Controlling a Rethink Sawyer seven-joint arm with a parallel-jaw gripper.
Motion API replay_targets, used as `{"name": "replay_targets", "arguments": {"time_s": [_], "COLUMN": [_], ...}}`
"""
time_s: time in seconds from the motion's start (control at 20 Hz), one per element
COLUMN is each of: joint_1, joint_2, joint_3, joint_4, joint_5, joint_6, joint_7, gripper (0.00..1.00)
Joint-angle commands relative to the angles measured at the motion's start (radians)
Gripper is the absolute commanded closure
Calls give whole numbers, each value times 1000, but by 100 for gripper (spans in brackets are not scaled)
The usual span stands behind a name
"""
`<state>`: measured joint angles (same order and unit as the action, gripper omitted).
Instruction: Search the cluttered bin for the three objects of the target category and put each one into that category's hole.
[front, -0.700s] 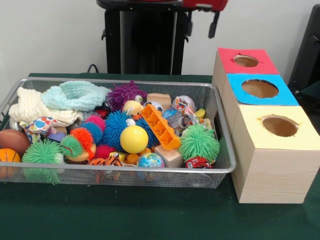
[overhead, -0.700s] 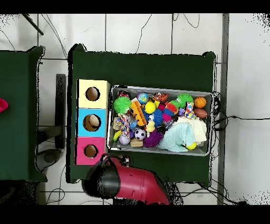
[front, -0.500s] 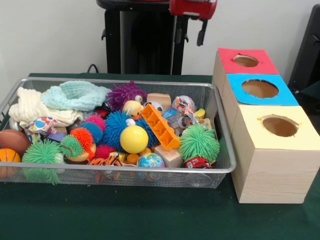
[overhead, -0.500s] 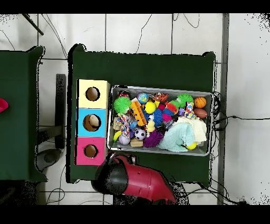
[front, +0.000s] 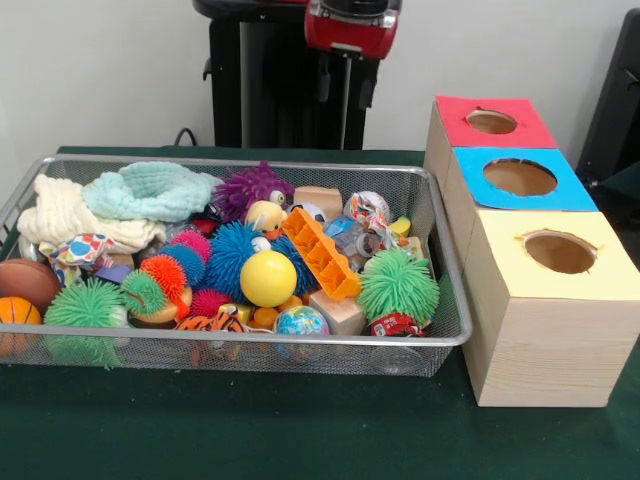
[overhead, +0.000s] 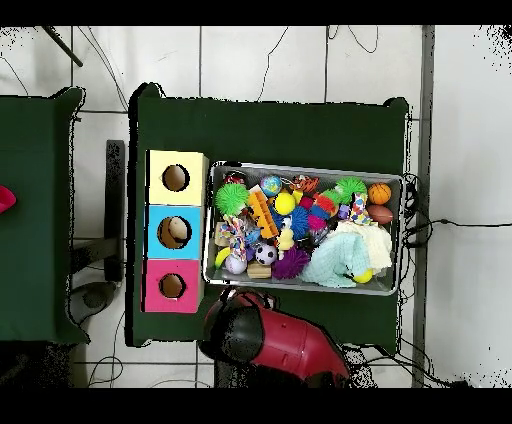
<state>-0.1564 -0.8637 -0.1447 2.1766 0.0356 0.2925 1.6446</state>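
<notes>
Swinging in from box side, gripper (front: 342, 88) now hangs above bin (front: 445, 300) far rim, prongs spread, empty. Dotted cloth (front: 78, 248) untouched in bin; yellow hole (front: 560, 252) awaits.

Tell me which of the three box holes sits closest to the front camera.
The yellow-surround hole, on the pale wooden box. The blue-surround hole lies behind it, and the red-surround hole farthest back.

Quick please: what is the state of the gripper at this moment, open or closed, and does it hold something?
Gripper: open, fingers apart, holding nothing; it hangs above the far rim of the wire bin.
</notes>
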Motion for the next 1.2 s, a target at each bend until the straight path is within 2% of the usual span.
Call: {"name": "replay_targets", "arguments": {"time_s": [0.05, 0.2, 0.55, 0.85, 1.0, 1.2], "joint_1": [-103, -145, -199, -234, -256, -271], "joint_2": [55, 83, 140, 178, 198, 210], "joint_3": [27, 45, 63, 85, 103, 105], "joint_4": [-77, -96, -197, -293, -332, -408], "joint_5": [29, 30, 21, -13, -33, -47], "joint_6": [-128, -161, -121, -72, -79, -20], "joint_7": [188, 186, 132, 69, 45, 5], "gripper": [0, 0, 0, 0, 0, 0]}}
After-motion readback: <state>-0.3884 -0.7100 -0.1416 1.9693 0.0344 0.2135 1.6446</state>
